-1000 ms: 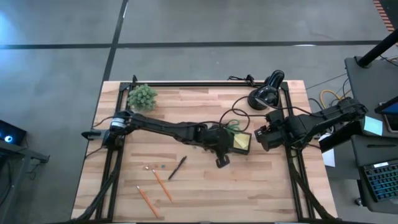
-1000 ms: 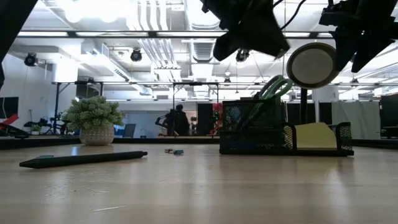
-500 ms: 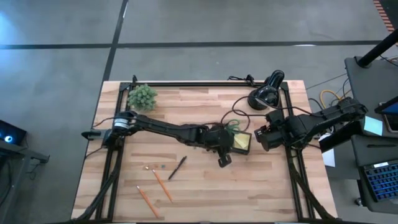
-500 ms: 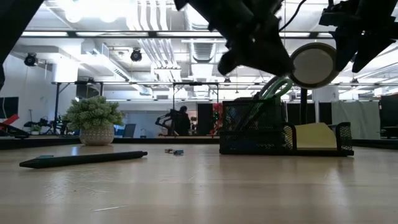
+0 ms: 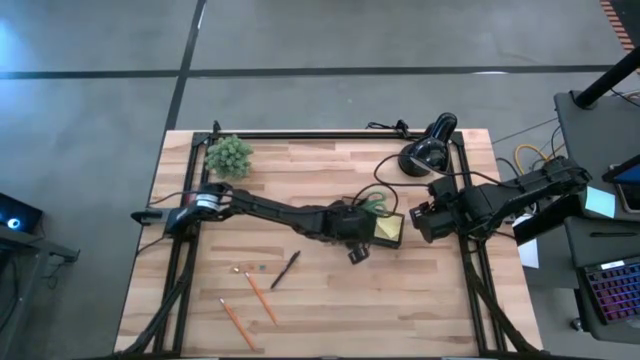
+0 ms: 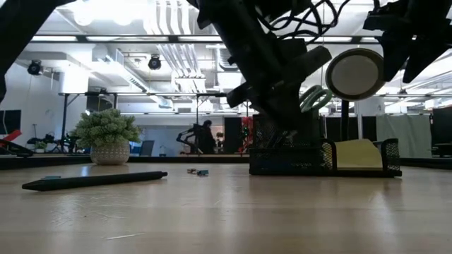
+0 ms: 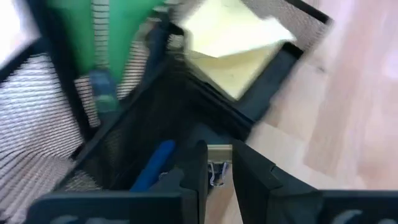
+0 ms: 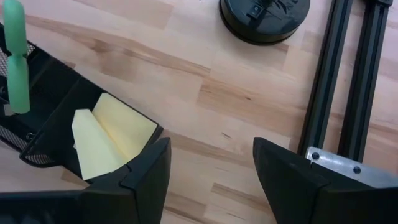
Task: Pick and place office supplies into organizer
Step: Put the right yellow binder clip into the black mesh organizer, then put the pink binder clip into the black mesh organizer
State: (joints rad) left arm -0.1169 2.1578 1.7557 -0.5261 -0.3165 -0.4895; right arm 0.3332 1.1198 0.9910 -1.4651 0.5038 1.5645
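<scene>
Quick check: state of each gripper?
Left gripper: nearly closed over the organizer, possibly pinching a small clip.
Right gripper: open, empty.

A green bushy plant (image 5: 229, 155) in a pale pot (image 6: 110, 153) sits at about ten o'clock on the wooden table (image 5: 330, 310), near the far-left corner. A black desk lamp (image 5: 428, 145) stands at about one o'clock — its round base (image 8: 264, 18) flat on the wood, a black cable (image 5: 385, 163) looping from it. A black rail (image 5: 330, 133) runs along the far edge at twelve o'clock. Beyond the table — a laptop (image 5: 611, 290) at four o'clock and grey floor (image 5: 300, 60).
</scene>
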